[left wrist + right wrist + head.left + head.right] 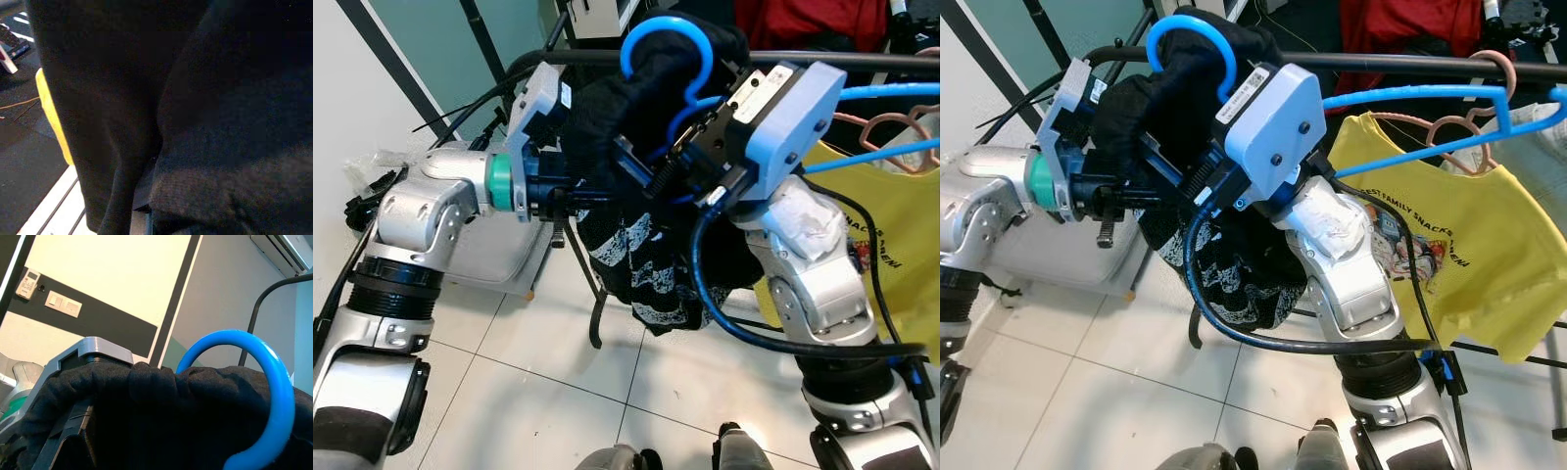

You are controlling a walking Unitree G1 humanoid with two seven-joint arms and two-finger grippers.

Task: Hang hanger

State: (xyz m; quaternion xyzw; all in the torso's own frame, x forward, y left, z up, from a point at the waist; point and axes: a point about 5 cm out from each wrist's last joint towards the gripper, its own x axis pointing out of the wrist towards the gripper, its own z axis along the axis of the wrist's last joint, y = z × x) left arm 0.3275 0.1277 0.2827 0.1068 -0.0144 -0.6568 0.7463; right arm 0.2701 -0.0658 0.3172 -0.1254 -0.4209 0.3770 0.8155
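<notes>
Beneath the rail, left to right:
Left end effector point(570, 191): buried in the black garment point(636, 264), seemingly to steady the bundle; finger spread cannot be told.
Blue hanger point(666, 44): hook raised level with the black clothes rail point(1400, 65), not yet over it; garment bunched around its neck.
Right end effector point(690, 157): holds the hanger just below the hook to lift it; fingers hidden, so whether clamped cannot be told.
Yellow T-shirt point(1459, 264): already hanging on the rail, on a pink hanger point(1430, 122).
</notes>
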